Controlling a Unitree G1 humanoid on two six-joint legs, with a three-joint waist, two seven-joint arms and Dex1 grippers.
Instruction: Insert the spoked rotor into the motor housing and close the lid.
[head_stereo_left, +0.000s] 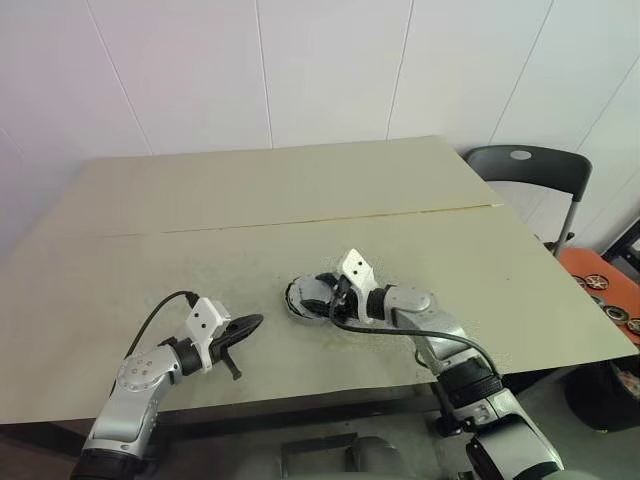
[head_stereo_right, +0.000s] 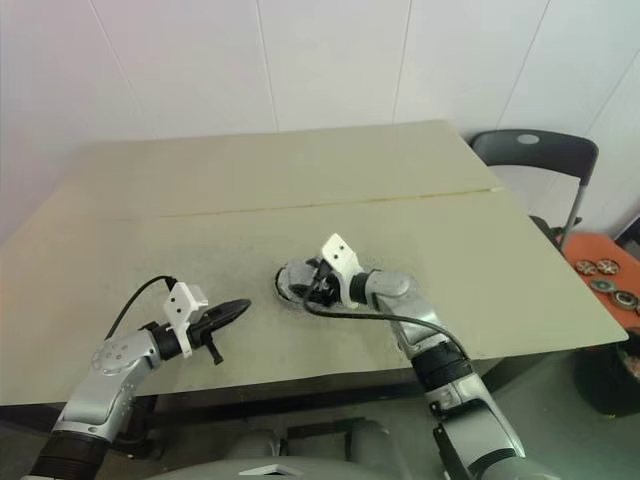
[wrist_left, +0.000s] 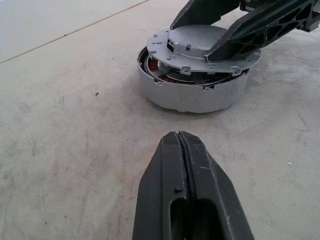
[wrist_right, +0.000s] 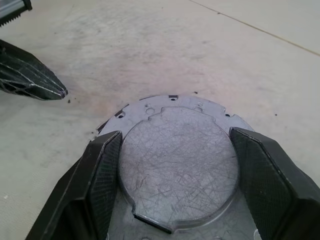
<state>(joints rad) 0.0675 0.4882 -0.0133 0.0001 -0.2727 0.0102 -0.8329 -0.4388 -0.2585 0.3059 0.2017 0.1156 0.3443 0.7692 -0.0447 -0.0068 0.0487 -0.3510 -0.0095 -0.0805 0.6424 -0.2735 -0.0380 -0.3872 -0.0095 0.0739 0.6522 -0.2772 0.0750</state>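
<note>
— On the table (head_stereo_left: 300, 190), where is the lid (wrist_left: 200, 47)?
— Tilted on top of the motor housing (wrist_left: 192, 95), copper windings showing under its raised edge.
— And the right gripper (wrist_right: 175, 165)?
— Its fingers (wrist_right: 102, 170) sit against the lid's raised centre on both sides.
— The left gripper (wrist_left: 184, 145)?
— Pressed together, empty, near the housing but apart from it.
</note>
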